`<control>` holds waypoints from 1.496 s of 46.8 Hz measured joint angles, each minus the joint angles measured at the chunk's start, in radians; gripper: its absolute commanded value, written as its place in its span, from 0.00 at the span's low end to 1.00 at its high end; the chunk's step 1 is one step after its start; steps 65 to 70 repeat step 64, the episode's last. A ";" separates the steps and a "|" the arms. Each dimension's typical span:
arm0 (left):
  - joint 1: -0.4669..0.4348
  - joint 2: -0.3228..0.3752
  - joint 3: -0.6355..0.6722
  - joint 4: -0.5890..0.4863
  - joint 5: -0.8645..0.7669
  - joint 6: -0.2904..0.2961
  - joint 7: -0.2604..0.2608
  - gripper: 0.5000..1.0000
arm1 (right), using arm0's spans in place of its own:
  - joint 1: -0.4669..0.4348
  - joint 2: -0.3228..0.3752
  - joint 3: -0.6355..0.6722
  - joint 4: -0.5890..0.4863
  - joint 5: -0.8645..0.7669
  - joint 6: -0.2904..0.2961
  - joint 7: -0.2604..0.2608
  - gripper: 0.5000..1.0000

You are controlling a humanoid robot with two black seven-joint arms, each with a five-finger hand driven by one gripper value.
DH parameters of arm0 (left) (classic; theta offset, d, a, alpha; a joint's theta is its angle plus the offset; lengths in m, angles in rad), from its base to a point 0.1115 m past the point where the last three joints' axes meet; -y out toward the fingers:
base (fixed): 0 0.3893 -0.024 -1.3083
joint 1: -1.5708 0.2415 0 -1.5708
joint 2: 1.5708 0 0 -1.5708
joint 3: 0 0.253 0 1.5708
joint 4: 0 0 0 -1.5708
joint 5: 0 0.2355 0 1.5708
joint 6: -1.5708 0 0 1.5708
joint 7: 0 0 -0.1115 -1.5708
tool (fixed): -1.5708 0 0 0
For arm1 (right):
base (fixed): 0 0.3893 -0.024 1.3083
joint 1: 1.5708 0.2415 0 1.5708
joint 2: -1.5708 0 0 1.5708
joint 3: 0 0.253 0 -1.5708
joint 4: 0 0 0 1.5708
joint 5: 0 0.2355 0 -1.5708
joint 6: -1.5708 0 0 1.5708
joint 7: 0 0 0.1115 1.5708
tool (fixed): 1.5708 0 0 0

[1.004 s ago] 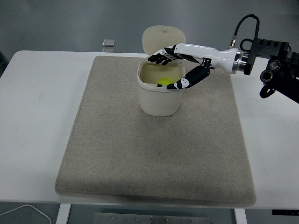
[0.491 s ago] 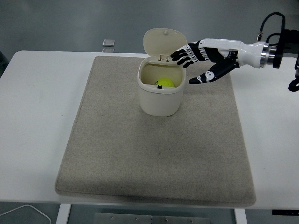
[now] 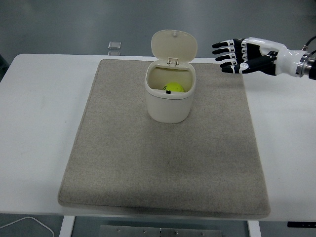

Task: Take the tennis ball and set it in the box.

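The tennis ball point(image 3: 174, 88) sits inside the box point(image 3: 168, 101), a cream container just above the middle of the frame in the head view, and we see its yellow-green top showing against the far inner wall, below the rim. That puts it where the task wants it, so we judge the placing done. The box's lid point(image 3: 174, 46) stands hinged upright at the back, which leaves the mouth open toward the camera; we cannot tell from this angle whether the ball rests on the bottom or on something within. Our right hand point(image 3: 238, 56) is in the upper right of the frame, clear of the box and to the right of the lid, its fingers spread and straight and holding nothing, which fits a hand that has let go and has no further need to be near the rim. The box stands on a grey mat point(image 3: 163, 163) near the mat's far edge, with the mat's broad lower part bare in front of it. The white table point(image 3: 39, 123) shows wide margins to the left and right of the mat, so we have free room on the right side for the arm. A small square object point(image 3: 114, 45) lies at the table's far edge, upper left of the lid, well apart from everything. Our left hand does not show.
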 measured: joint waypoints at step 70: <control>0.000 0.000 0.000 0.000 0.000 0.000 0.000 0.99 | -0.156 0.204 0.139 -0.168 0.580 -0.210 -0.030 0.85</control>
